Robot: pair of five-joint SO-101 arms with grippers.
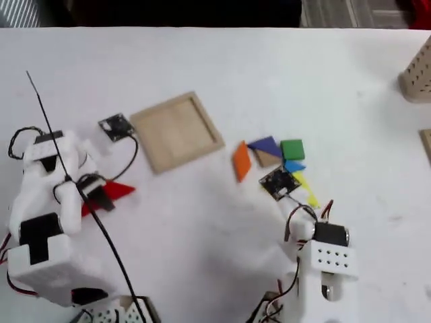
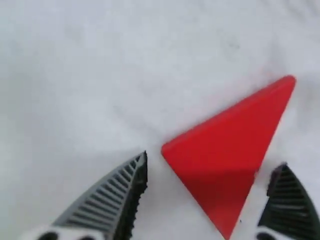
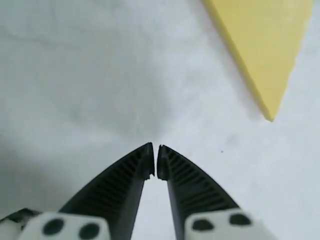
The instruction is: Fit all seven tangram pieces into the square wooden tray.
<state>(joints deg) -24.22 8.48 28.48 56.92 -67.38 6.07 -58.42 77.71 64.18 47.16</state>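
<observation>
At the near left of the white table (image 1: 202, 235), the left gripper (image 2: 214, 161) sits low with its fingers spread wide. A red triangle (image 2: 225, 150) lies flat on the table between them, not pinched; one ribbed finger stands clear of the piece's edge, the other just beside it. On the near right, the right gripper (image 3: 155, 150) has its jaws pressed together, tips almost touching over the table, and a yellow triangle (image 3: 265, 45) lies just beyond them, apart from the tips. Farther back on the right the other loose pieces huddle close: an orange parallelogram (image 1: 241, 160) at the left of the group, then a blue-violet triangle (image 1: 266, 145), a brownish triangle (image 1: 268, 159), a green square (image 1: 291, 149) and a small light-blue triangle (image 1: 294, 165) just nearer than the square. Left of that cluster and a little farther lies the square wooden tray (image 1: 176, 131), turned at an angle with its bare floor showing, well apart from the red triangle. A small black board (image 1: 116, 126) on a cable sits just left of the tray, and a pale wooden block (image 1: 417, 74) with holes stands at the far right edge
</observation>
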